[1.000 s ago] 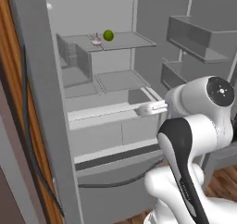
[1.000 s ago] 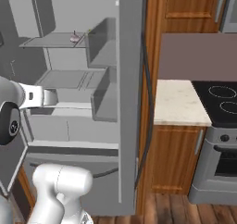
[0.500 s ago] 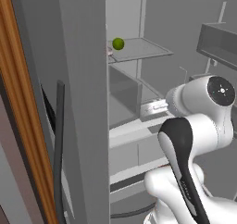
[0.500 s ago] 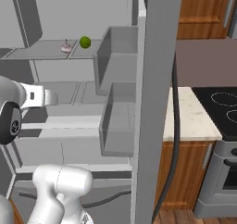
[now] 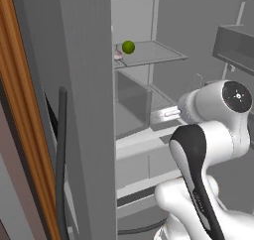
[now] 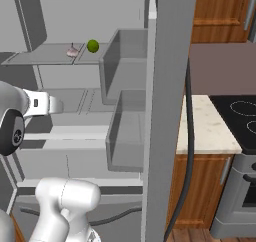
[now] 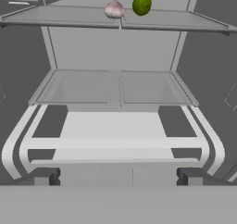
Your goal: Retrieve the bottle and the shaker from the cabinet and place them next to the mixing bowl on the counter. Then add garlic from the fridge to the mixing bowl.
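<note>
The small whitish garlic bulb with its thin stem (image 7: 114,8) sits on the upper glass shelf (image 7: 60,16) of the open grey fridge (image 6: 165,86), toward the shelf's middle, with a round green lime-like fruit (image 7: 141,3) just beside it on the right. They look close but apart, not touching. The two-finger gripper (image 7: 115,176) points into the fridge at the level of the lower shelf, well below and nearer than the garlic; its jaws stand spread as wide as they go, with nothing between them.

The step in hand, as I judge it, is reaching for the garlic. To do it well, the hand should rise to clear the upper shelf's front edge, then go in level and centred on the bulb. Approaching from the left side would keep the right finger from nudging the green fruit. Closing low on the bulb's body rather than the stem should give a firmer hold.
</note>
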